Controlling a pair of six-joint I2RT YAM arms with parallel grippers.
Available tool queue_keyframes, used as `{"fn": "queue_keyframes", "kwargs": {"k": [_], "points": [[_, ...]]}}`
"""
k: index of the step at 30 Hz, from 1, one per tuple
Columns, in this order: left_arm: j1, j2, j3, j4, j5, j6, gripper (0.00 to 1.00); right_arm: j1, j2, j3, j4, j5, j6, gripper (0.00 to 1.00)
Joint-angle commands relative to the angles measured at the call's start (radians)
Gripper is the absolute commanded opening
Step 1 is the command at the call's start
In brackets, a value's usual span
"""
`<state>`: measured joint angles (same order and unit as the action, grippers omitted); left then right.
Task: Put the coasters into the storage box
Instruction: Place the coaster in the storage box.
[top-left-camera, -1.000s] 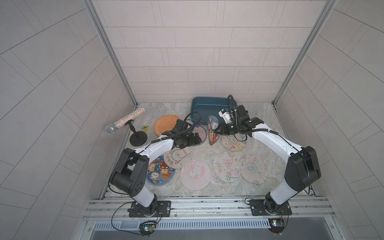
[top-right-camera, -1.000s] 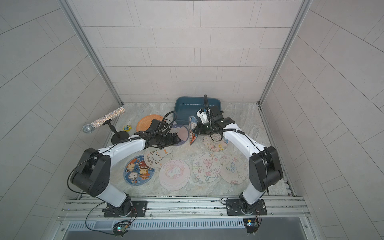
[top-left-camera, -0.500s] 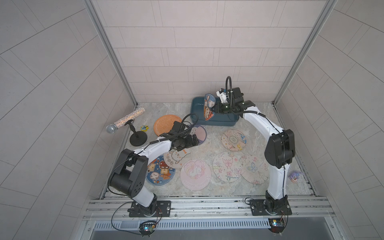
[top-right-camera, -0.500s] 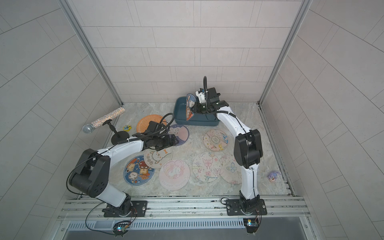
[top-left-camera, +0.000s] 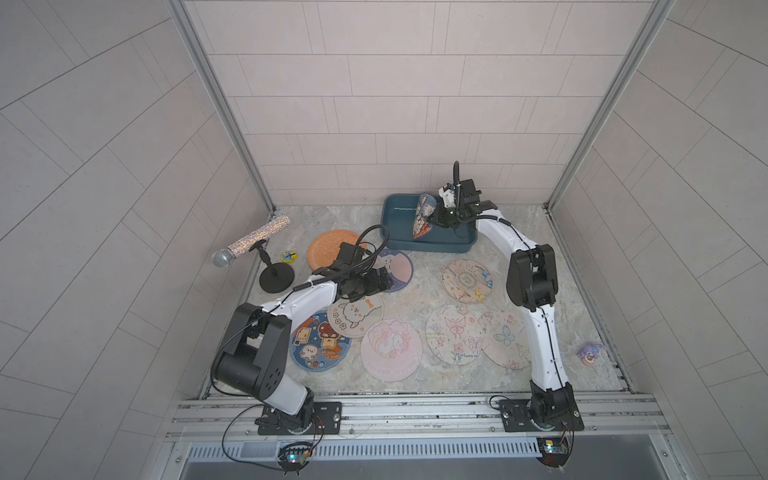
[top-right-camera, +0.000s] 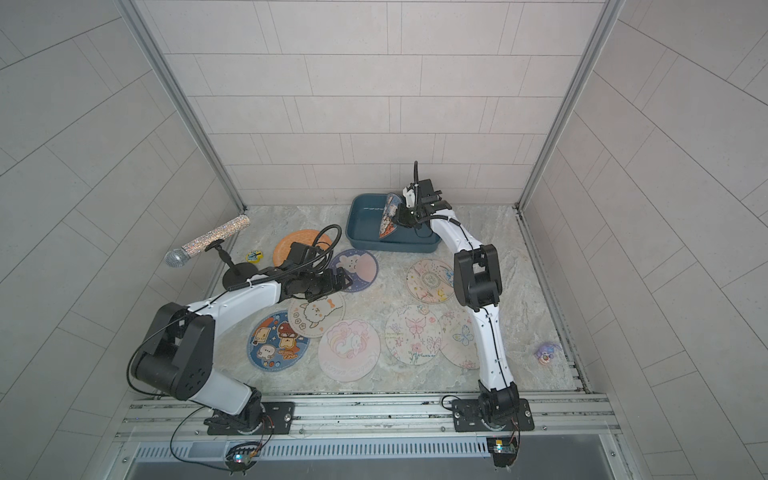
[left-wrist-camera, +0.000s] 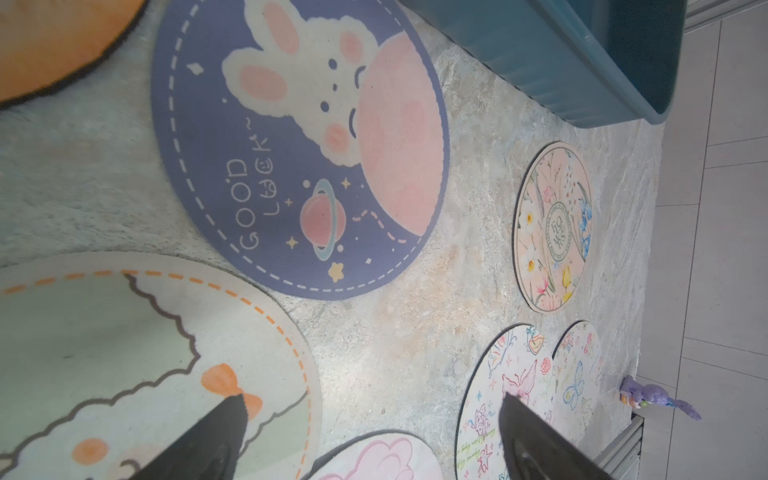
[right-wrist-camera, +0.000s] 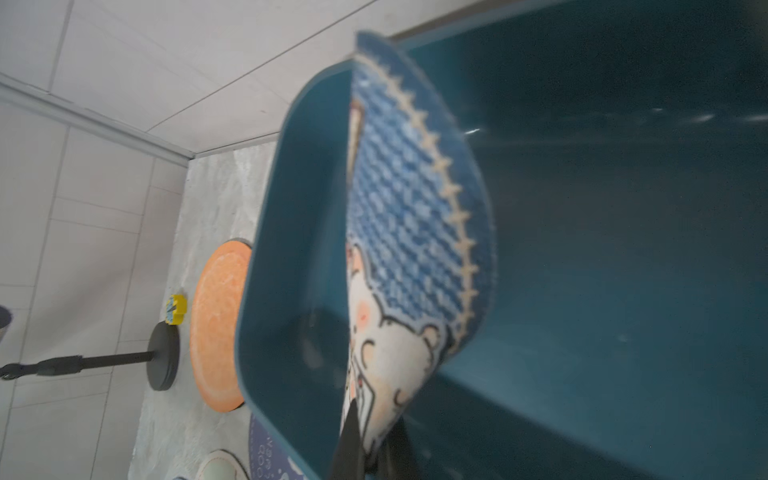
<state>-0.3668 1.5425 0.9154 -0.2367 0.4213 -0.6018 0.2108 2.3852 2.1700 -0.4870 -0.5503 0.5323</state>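
the right gripper (top-left-camera: 435, 219), clamped on the bent blue coaster (top-left-camera: 422, 216), has carried it from mid-table to above the box (top-left-camera: 394, 218), ready to drop; the left gripper (top-left-camera: 383, 280) hangs wide near the purple coaster (top-left-camera: 398, 266)

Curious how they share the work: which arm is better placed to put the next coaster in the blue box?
The right arm. Its jaws are shut on a blue checked coaster, hanging over the storage box. The left arm's jaws stand open and empty, low by the purple bunny coaster.
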Motion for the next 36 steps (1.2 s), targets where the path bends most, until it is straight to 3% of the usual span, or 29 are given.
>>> {"fn": "queue_keyframes", "kwargs": {"k": [1, 4, 7, 16, 22, 29, 36], "points": [[0.002, -0.026, -0.003, -0.001, -0.012, 0.010, 1.00, -0.021, 0.036, 0.079, -0.119, 0.082, -0.033, 0.00], [0.002, -0.026, 0.002, -0.011, -0.017, 0.014, 1.00, -0.029, 0.079, 0.171, -0.228, 0.133, -0.090, 0.01], [0.002, -0.027, 0.004, -0.019, -0.024, 0.019, 1.00, -0.034, 0.105, 0.239, -0.311, 0.180, -0.133, 0.09], [0.003, -0.011, 0.020, -0.037, -0.045, 0.026, 1.00, -0.039, 0.087, 0.284, -0.397, 0.278, -0.197, 0.54], [0.021, 0.030, 0.054, -0.057, -0.057, 0.041, 1.00, -0.038, 0.022, 0.264, -0.413, 0.282, -0.224, 0.63], [0.067, 0.095, 0.138, -0.087, -0.102, 0.063, 1.00, -0.010, -0.115, 0.116, -0.398, 0.186, -0.243, 0.70], [0.096, 0.206, 0.271, -0.169, -0.206, 0.131, 0.99, 0.029, -0.358, -0.315, -0.150, 0.061, -0.148, 0.74]]}}
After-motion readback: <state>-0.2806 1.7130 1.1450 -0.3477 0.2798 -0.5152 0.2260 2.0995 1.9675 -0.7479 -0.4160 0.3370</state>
